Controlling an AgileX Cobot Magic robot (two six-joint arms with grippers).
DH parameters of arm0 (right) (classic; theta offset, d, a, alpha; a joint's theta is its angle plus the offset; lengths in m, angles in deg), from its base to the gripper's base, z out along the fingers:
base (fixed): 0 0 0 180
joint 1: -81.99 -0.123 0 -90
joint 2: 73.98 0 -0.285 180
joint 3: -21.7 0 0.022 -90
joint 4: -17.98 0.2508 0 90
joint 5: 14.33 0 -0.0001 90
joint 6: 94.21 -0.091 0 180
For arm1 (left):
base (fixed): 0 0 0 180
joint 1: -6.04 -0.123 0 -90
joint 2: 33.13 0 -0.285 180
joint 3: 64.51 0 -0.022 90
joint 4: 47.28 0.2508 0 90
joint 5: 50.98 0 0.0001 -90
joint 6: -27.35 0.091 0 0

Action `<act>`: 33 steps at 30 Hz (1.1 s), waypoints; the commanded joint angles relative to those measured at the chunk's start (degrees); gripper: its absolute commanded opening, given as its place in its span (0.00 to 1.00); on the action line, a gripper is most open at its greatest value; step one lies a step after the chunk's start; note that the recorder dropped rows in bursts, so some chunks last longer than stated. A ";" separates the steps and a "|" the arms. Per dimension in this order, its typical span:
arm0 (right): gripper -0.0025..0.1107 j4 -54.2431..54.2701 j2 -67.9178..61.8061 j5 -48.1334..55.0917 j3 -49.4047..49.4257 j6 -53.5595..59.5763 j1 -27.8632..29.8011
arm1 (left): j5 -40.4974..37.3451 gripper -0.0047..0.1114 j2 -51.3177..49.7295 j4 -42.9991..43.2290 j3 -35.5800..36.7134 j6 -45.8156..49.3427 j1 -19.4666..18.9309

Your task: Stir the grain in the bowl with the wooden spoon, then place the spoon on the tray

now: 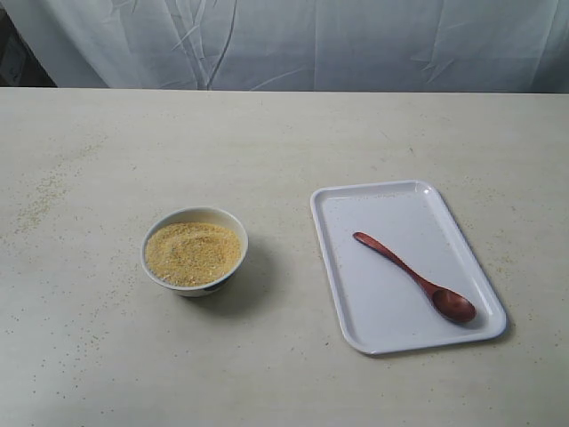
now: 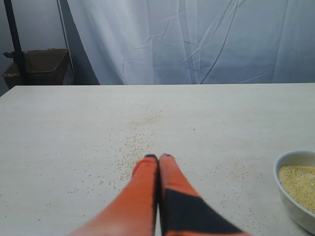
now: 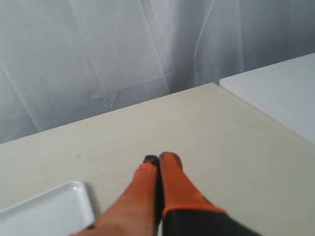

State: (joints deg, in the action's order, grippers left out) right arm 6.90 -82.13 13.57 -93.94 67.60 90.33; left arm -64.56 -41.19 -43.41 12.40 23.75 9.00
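The white bowl (image 1: 195,250) stands left of centre on the table, filled with yellow grain (image 1: 193,253). To its right lies the white tray (image 1: 382,210), with the dark wooden spoon (image 1: 416,277) resting diagonally on it, oval end toward the front. Neither arm shows in the exterior view. In the left wrist view my left gripper (image 2: 158,158) is shut and empty above the table, with the bowl (image 2: 297,194) off to one side. My right gripper (image 3: 160,159) is also shut and empty, with a corner of the tray (image 3: 49,212) beside it.
Loose grains (image 2: 138,142) are scattered over the beige table (image 1: 284,142), mostly to the left of the bowl. A white curtain (image 1: 293,40) hangs behind the far edge. A second white surface (image 3: 280,93) adjoins the table in the right wrist view.
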 commanded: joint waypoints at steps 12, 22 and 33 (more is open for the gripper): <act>0.02 7.13 0.37 -8.51 12.86 4.36 0.29 | 0.35 0.04 0.28 0.05 0.30 -0.19 -0.04; 0.02 7.37 0.37 -9.52 12.86 18.19 0.29 | 0.35 0.04 0.28 0.05 0.30 -0.19 -0.04; 0.02 7.68 0.37 -9.52 12.86 18.19 0.29 | 0.35 0.04 0.28 0.05 0.30 -0.19 -0.04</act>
State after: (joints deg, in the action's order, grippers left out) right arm 14.27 -82.13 4.77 -81.32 85.37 90.33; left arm -64.56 -41.19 -43.41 12.40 23.75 9.00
